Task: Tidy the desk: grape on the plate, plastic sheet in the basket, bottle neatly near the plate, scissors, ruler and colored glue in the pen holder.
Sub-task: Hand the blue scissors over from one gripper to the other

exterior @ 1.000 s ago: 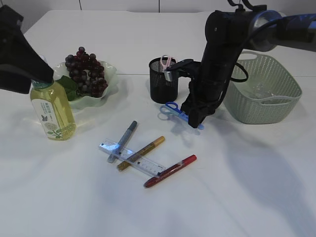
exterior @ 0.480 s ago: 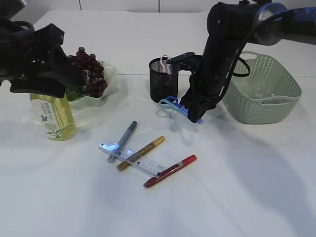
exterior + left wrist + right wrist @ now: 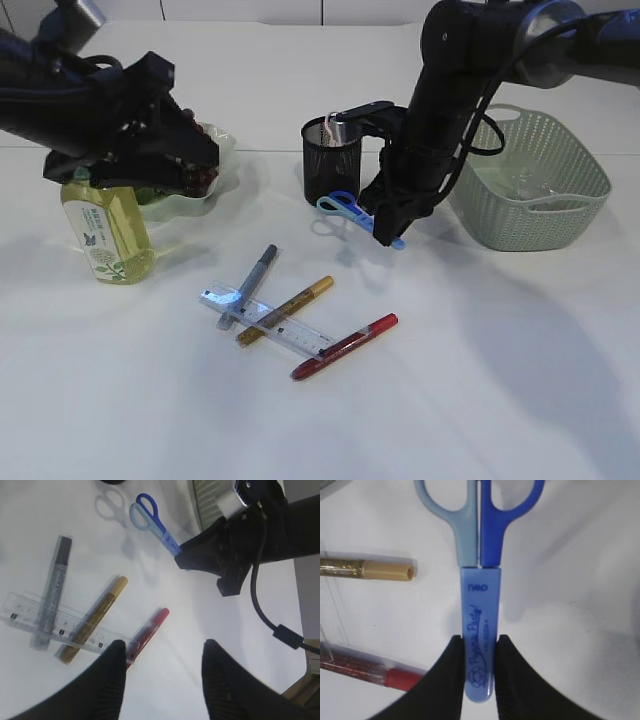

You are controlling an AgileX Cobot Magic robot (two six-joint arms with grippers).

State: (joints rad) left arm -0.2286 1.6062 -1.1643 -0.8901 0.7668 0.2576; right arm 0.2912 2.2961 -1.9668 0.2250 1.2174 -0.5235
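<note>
My right gripper [image 3: 390, 236] is shut on the capped blade end of the blue scissors [image 3: 343, 207]; the scissors hang above the table beside the black mesh pen holder [image 3: 328, 168]. In the right wrist view the scissors [image 3: 480, 595] run up from my right gripper [image 3: 479, 647]. My left gripper [image 3: 203, 155] hovers open and empty over the plate [image 3: 226, 148], covering most of the grape [image 3: 197, 177]. The bottle [image 3: 106, 227] stands left of the plate. The clear ruler [image 3: 268, 322] lies over the silver [image 3: 251, 283], gold [image 3: 291, 307] and red [image 3: 346, 346] glue pens. A clear plastic sheet [image 3: 524, 184] lies in the basket [image 3: 560, 225].
The pen holder has a pink-handled item in it. In the left wrist view my left gripper [image 3: 164, 647] looks down on the ruler [image 3: 20, 611], the red glue pen [image 3: 150, 627] and the scissors [image 3: 150, 517]. The front edge of the table is bare.
My right gripper has lifted the scissors slightly. My left arm has swung right from the bottle to above the plate.
</note>
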